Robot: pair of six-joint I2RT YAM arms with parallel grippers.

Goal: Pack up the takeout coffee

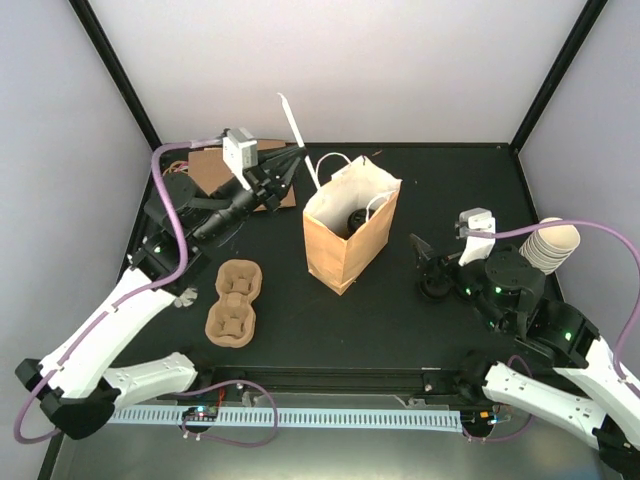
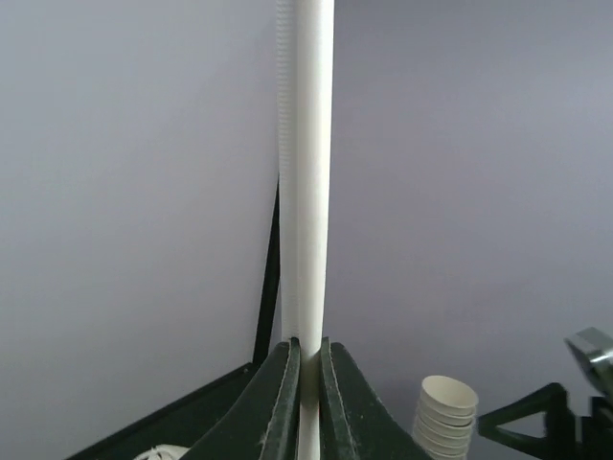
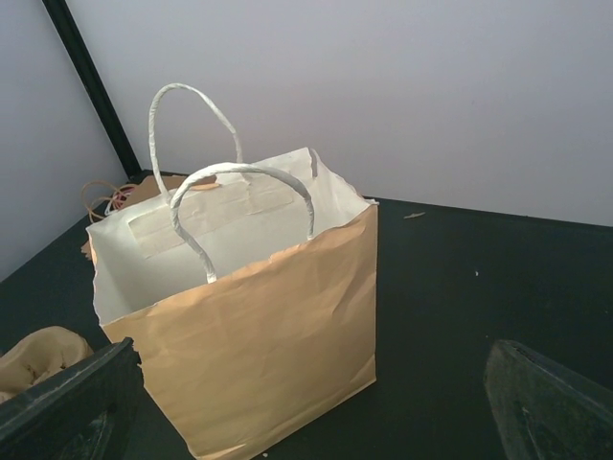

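Note:
A brown paper bag with white handles stands open mid-table. Inside it a dark round lid of a takeout coffee shows; the rest of the cup is hidden. My left gripper is raised behind and left of the bag, shut on a white straw that sticks up from the jaws. In the left wrist view the straw runs straight up from between the pads. My right gripper hovers open to the right of the bag, facing it; its fingers are spread wide with nothing between them.
A brown pulp cup tray lies left of the bag, its pockets empty. A stack of cream paper cups stands at the right edge, also in the left wrist view. Brown card lies at the back left under the left arm.

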